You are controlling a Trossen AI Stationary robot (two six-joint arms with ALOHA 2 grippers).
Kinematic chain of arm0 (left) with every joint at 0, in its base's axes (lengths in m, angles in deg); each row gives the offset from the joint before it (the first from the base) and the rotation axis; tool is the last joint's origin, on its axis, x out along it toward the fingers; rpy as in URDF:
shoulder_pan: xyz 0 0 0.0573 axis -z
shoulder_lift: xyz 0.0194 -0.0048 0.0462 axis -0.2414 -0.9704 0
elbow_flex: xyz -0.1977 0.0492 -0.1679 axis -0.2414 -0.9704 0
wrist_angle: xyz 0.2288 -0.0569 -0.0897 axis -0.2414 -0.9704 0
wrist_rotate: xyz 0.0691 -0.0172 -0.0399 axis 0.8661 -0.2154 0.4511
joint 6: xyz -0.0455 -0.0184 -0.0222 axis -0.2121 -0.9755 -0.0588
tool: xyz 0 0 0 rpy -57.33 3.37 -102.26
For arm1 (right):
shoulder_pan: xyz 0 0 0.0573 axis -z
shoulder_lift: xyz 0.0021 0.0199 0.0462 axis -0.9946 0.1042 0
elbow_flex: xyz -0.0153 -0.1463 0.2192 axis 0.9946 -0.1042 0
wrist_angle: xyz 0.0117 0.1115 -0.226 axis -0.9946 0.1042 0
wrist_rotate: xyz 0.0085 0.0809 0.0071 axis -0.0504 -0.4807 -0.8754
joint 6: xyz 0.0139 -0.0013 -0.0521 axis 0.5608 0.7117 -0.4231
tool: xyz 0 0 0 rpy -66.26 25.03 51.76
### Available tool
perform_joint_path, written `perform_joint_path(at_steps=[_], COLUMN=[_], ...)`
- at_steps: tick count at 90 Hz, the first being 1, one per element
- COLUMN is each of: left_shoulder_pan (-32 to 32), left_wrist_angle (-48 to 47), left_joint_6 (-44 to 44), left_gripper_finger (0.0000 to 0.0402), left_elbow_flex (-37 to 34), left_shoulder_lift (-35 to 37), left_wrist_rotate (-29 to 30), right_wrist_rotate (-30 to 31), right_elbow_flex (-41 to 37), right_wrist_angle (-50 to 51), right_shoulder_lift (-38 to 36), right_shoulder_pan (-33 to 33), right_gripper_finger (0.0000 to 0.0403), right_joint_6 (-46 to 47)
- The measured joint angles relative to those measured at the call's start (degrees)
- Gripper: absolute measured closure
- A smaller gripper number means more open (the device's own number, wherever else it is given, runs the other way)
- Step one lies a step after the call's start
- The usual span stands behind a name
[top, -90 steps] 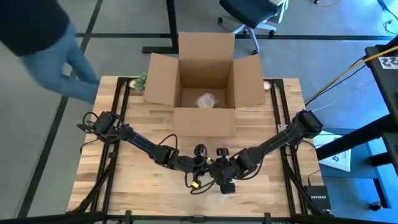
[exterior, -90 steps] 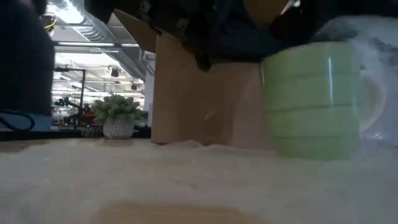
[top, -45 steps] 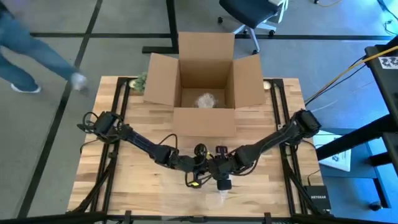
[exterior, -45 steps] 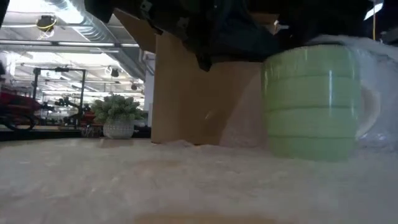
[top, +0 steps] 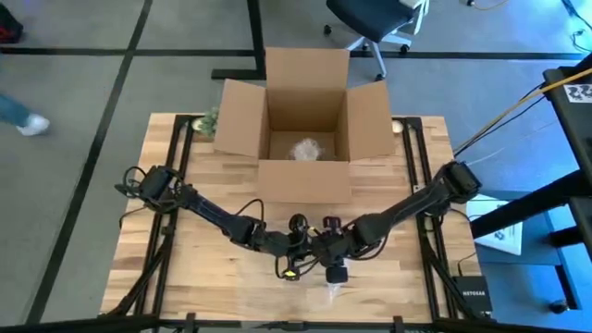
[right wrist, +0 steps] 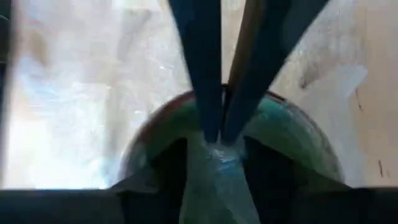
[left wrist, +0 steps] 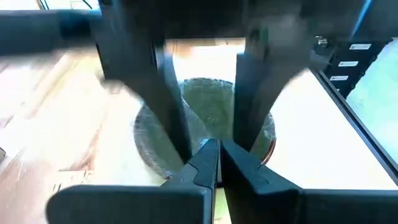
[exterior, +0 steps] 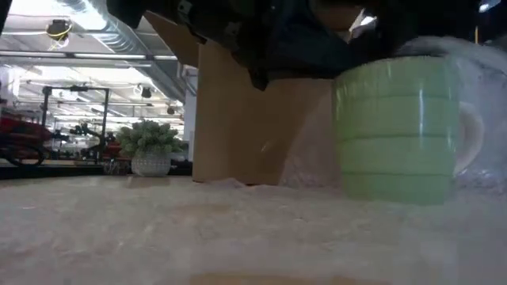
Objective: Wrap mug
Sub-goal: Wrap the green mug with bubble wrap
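Mug wrap in progress, near edge of counter (top: 185,277).
Right pincer (right wrist: 214,140) open above soft, slippery bubble wrap (right wrist: 217,180) over rigid, fragile green mug (exterior: 396,131); left pincer (left wrist: 217,149) clenched, contents indeterminate.

Pale green mug (exterior: 398,131), ribbed in horizontal bands, standing upright on the wooden table near its front edge, ahead of the open cardboard box. Its handle (exterior: 472,142) projects to one side in the low view. Clear bubble wrap (exterior: 483,95) rises behind and beside the mug and spreads over the tabletop around its base. Seen from the wrist cameras, the round rim (left wrist: 211,99) faces upward with wrap gathered over the opening (right wrist: 217,168).
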Motion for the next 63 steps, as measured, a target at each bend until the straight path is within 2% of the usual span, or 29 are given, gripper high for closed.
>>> perform_joint_path(at_steps=[22,36,63], left_shoulder_pan=[0.00,0.00,0.61], left_wrist_angle=[-0.07,-0.05,-1.34], left_joint_6=[-0.01,-0.02,0.66], left_gripper_finger=[0.0402,0.0402,0.0402], left_elbow_flex=[0.00,0.00,0.17], left_shoulder_lift=[0.02,0.04,4.56], left_wrist_rotate=[-0.02,-0.04,0.28], right_wrist_rotate=[-0.06,0.99,7.78], right_elbow_flex=[0.60,0.76,0.19], right_wrist_angle=[5.51,8.04,8.65], right_shoulder_lift=[-6.41,-9.22,-9.34], right_shoulder_pan=[-0.12,-2.42,-7.33], right_gripper_finger=[0.0265,0.0265,0.0265], right_joint_6=[0.57,3.14,5.43])
